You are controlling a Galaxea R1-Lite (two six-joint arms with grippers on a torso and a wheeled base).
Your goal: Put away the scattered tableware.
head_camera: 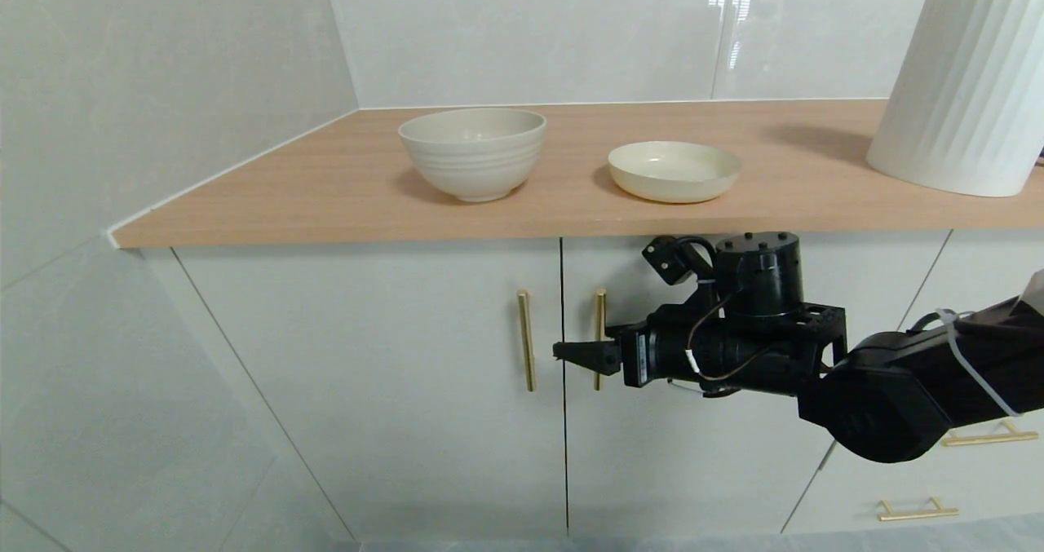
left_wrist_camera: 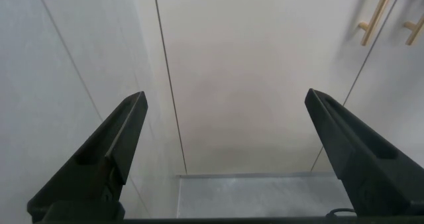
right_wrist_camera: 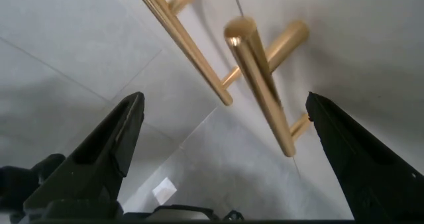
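Note:
A deep cream bowl (head_camera: 473, 152) and a shallow cream dish (head_camera: 674, 170) stand on the wooden countertop (head_camera: 326, 193). Below it are two white cabinet doors with vertical gold handles, the left handle (head_camera: 526, 340) and the right handle (head_camera: 600, 336). My right gripper (head_camera: 581, 355) is level with these handles, just in front of the right one. In the right wrist view the right gripper (right_wrist_camera: 224, 101) is open, with the nearer gold handle (right_wrist_camera: 262, 85) between its spread fingers but not touched. My left gripper (left_wrist_camera: 225, 95) is open and holds nothing, low beside the cabinet front.
A tall white ribbed container (head_camera: 962, 87) stands at the right end of the countertop. Tiled walls close off the left side and the back. Drawers with horizontal gold handles (head_camera: 917, 510) lie at the lower right. The cabinet doors are closed.

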